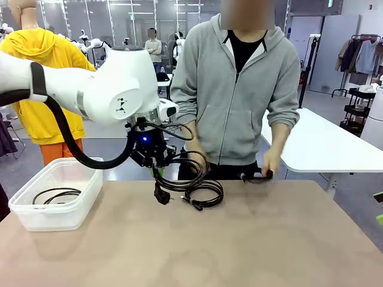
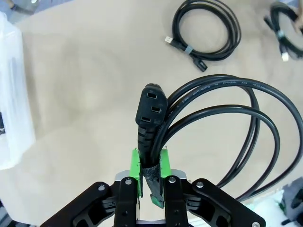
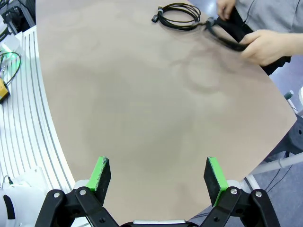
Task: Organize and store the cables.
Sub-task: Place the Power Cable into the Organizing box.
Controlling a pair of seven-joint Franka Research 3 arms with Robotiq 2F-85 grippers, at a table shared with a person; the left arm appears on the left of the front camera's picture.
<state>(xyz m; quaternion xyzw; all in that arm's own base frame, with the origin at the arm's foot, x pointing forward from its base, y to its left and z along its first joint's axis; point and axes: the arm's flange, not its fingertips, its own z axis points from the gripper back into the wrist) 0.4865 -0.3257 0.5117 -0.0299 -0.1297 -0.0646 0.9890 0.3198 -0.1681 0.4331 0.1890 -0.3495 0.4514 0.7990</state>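
Observation:
My left gripper [image 1: 157,169] hangs over the table's far middle, shut on a thick black power cable [image 1: 182,177] just below its plug [image 1: 161,194]. In the left wrist view the green pads [image 2: 136,165] pinch the cord, with the three-hole plug [image 2: 150,106] and wide loops [image 2: 251,123] beyond my left gripper [image 2: 150,164]. A thinner coiled cable [image 1: 207,194] lies on the table beside it, also seen from the wrists [image 2: 206,33] [image 3: 177,14]. The person's hands [image 3: 265,45] hold another cable [image 1: 257,176]. My right gripper [image 3: 154,172] stands open over bare table.
A clear plastic bin [image 1: 36,218] stands at the table's left with one coiled cable [image 1: 57,195] inside. The person stands at the far edge, one hand [image 1: 194,156] close to the held loops. A white table [image 1: 323,143] stands behind on the right.

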